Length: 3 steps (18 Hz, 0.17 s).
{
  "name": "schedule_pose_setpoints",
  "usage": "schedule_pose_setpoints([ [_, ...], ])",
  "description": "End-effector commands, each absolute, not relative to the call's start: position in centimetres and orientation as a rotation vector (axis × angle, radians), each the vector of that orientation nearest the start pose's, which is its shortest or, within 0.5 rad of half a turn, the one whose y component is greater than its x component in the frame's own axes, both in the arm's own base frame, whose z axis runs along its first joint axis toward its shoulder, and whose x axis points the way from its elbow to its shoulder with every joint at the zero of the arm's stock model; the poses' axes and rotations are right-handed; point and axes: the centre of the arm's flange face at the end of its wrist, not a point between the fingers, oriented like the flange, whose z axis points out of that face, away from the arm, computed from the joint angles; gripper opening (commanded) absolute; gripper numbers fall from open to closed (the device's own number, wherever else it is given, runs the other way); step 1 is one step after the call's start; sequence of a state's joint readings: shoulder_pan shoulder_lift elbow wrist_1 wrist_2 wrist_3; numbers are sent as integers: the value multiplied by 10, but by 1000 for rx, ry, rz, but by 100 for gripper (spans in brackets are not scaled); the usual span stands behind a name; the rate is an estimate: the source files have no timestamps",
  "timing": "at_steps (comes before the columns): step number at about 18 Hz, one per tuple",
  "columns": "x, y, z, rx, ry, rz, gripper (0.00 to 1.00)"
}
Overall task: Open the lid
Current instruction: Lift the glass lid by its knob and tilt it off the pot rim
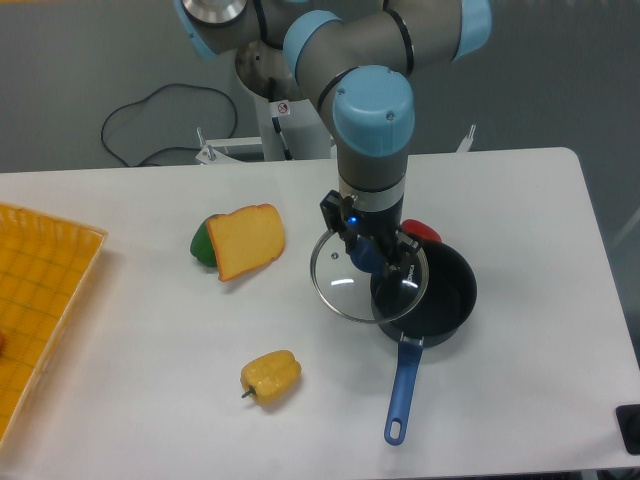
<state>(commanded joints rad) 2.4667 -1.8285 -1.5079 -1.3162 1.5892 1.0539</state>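
The end effector hangs straight down from the arm and it pinches the blue knob in the middle of the lid. The fingers are pressed on the knob from two sides, so the lid is held directly below the wrist, not to one side of it.

The lid is no longer sitting flat on the pot. It is shifted to the left of the pot and it looks tilted, with its right edge over the pot's left rim and its left part over the bare table. I cannot tell if the right edge touches the rim or floats just above it. The dark inside of the pot is mostly uncovered already.

My judgement is that the task is almost done: the lid must go further left, away from the pot, and then down on the table. The free place lies left and toward the front of the pot. The pot's long blue handle points to the front edge of the table, so the path to the left does not cross it. A yellow pepper lies near this side, and a slice of bread with something green behind it lies further back. A red thing shows just behind the pot.
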Motion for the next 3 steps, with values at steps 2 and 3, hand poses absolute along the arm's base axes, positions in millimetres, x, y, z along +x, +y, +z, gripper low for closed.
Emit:
schedule_pose_setpoints([
  [2, -385, 476, 402, -3115, 246, 91, 39],
  [3, -385, 476, 402, -3115, 248, 91, 39],
])
